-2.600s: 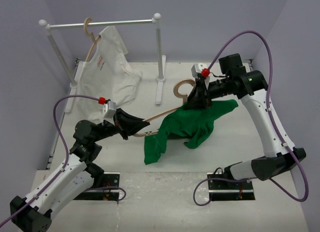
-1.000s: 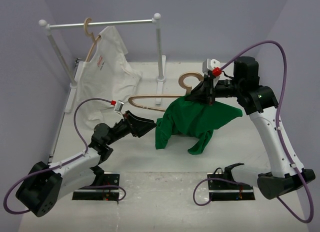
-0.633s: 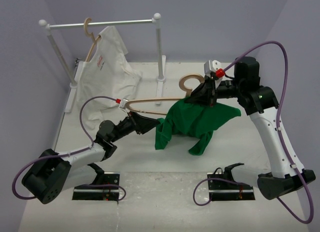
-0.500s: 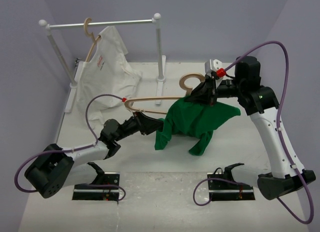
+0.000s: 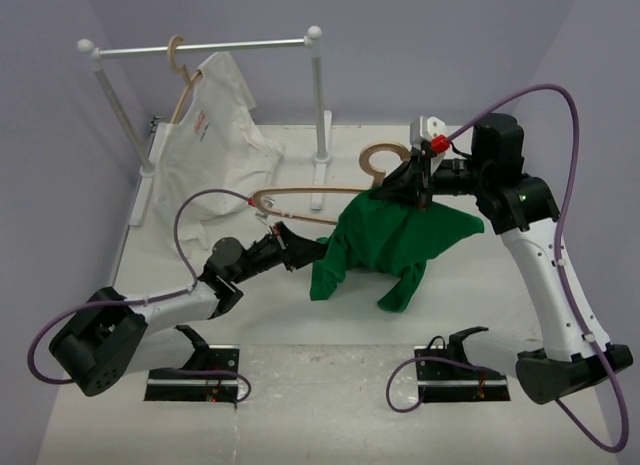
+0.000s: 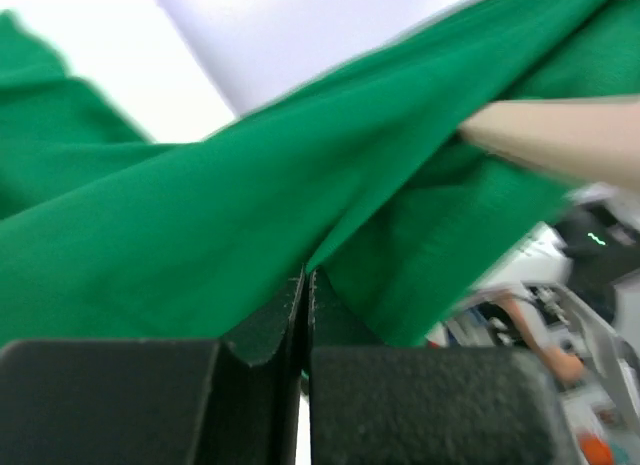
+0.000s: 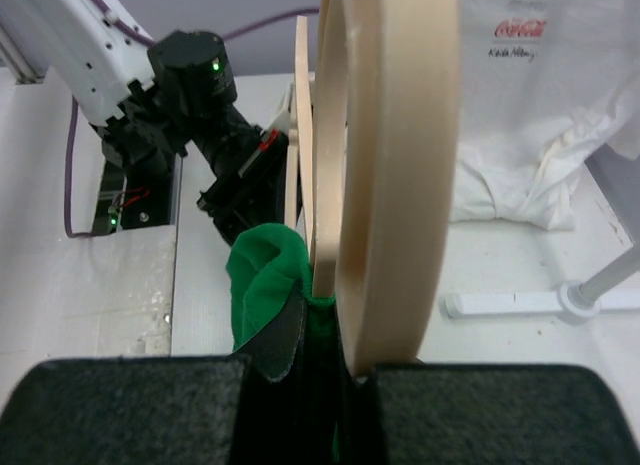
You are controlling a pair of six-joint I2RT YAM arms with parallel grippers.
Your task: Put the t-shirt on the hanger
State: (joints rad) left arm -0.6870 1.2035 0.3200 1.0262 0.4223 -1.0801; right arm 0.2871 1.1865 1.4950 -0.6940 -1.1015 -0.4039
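Left gripper (image 5: 303,253): jaws together, nipping an edge of the t-shirt (image 5: 385,240). The wrist view shows green cloth caught right at the fingertips.
Cloth at the left gripper: it runs up and away from the tips in stretched folds. A pale wooden bar shows through a gap in the cloth on the far side.
Right gripper (image 5: 405,192): clamped on the hanger (image 7: 400,165) at the foot of its curved hook. A bunch of green cloth is squeezed between the fingers beside the wood.
Hanger from the right gripper: the hook stands just above the fingers. One bare wooden arm reaches out toward the left gripper and ends near that arm's wrist. The other arm is hidden under cloth.
T-shirt from the right gripper: it hangs below the fingers, draped over the hanger. One side spreads away from the left gripper and the other side is drawn toward it. I cannot tell whether the lowest folds touch the table (image 5: 300,385).
Farther out: a white t-shirt (image 5: 215,145) hangs from a rack (image 5: 200,50), well apart from both grippers, beyond the left one.
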